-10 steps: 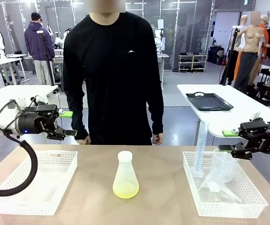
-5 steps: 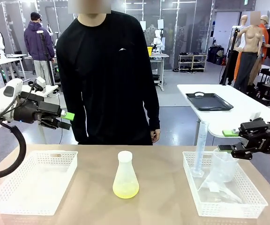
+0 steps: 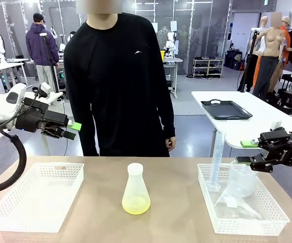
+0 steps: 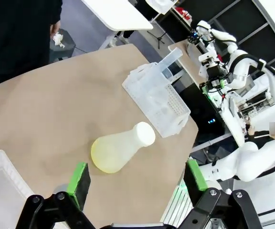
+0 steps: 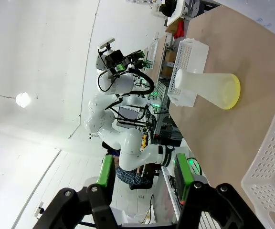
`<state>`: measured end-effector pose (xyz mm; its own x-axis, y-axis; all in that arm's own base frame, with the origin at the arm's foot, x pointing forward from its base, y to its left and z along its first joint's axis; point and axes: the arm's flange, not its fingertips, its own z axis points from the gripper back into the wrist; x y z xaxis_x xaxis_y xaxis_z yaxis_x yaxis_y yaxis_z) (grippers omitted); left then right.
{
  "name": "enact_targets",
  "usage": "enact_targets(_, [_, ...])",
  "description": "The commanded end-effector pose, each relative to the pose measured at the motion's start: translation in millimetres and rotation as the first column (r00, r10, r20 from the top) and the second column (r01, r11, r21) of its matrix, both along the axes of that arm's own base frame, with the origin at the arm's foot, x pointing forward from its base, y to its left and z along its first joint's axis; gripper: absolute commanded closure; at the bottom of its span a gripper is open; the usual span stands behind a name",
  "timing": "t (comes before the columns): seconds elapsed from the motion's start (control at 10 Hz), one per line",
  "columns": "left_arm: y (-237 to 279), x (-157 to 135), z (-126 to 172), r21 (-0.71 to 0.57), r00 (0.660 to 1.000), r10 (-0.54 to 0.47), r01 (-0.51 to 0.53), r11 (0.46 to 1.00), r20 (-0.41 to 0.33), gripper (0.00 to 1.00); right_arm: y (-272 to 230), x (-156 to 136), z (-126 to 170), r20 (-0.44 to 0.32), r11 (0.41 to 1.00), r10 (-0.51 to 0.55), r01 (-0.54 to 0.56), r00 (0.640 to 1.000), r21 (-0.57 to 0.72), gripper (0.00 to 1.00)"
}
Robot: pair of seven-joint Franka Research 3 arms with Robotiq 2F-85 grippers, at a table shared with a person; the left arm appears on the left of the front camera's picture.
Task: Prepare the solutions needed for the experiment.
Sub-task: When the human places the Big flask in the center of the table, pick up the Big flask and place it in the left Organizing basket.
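A frosted conical flask [image 3: 136,186] with a white cap stands at the table's middle. The solutions [image 3: 136,205] form a shallow yellow-green layer in its base. My left gripper [image 3: 72,130] hangs open in the air above the table's far left, well away from the flask. My right gripper [image 3: 241,152] hovers over the right basket's far edge, its jaws apart with nothing between them. Through the left wrist view, the flask [image 4: 123,149] and its liquid [image 4: 102,161] lie beyond the open left gripper [image 4: 136,176]. In the right wrist view, the flask [image 5: 204,87] sits far beyond the right gripper [image 5: 144,174].
A white basket [image 3: 14,220] sits at the left. At the right, a second basket [image 3: 275,223] holds a tall graduated cylinder [image 3: 217,159] and clear plastic beakers [image 3: 242,177]. A person in black [image 3: 120,81] stands at the far edge.
My left arm has turned its gripper almost in place. The person's hand has left the table. The right arm and the flask have not moved.
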<state>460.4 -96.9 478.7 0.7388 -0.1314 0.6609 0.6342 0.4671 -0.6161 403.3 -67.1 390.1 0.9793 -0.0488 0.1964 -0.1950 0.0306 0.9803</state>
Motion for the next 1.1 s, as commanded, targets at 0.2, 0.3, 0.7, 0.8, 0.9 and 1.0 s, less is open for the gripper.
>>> enact_targets(0.2, [-28, 48, 16, 0.537, 0.897, -0.003, -0.261, 0.802, 0.441, 0.0, 0, 0, 1, 0.003, 1.0, 0.005, -0.005, 1.0, 0.008, 0.36])
enact_targets(0.3, [-33, 42, 22, 0.561, 0.904, -0.009, -0.257, 0.787, 0.427, 0.0, 0, 0, 1, 0.003, 1.0, 0.005, -0.005, 1.0, 0.008, 0.36])
enact_targets(0.7, [-29, 68, -2, 0.61, 0.81, -0.254, -0.154, 0.778, 0.529, 0.0, 0, 0, 1, 0.003, 1.0, 0.005, -0.005, 1.0, 0.008, 0.36])
enact_targets(0.8, [-26, 74, -15, 0.618, 0.809, -0.262, -0.153, 0.771, 0.526, 0.0, 0, 0, 1, 0.003, 1.0, 0.005, -0.005, 1.0, 0.008, 0.36])
enact_targets(0.9, [-37, 59, 9, 0.611, 0.84, -0.179, -0.21, 0.763, 0.513, 0.0, 0, 0, 1, 0.003, 1.0, 0.005, -0.005, 1.0, 0.008, 0.36])
enact_targets(1.0, [-37, 59, 9, 0.611, 0.84, -0.179, -0.21, 0.763, 0.513, 0.0, 0, 0, 1, 0.003, 1.0, 0.005, -0.005, 1.0, 0.008, 0.36])
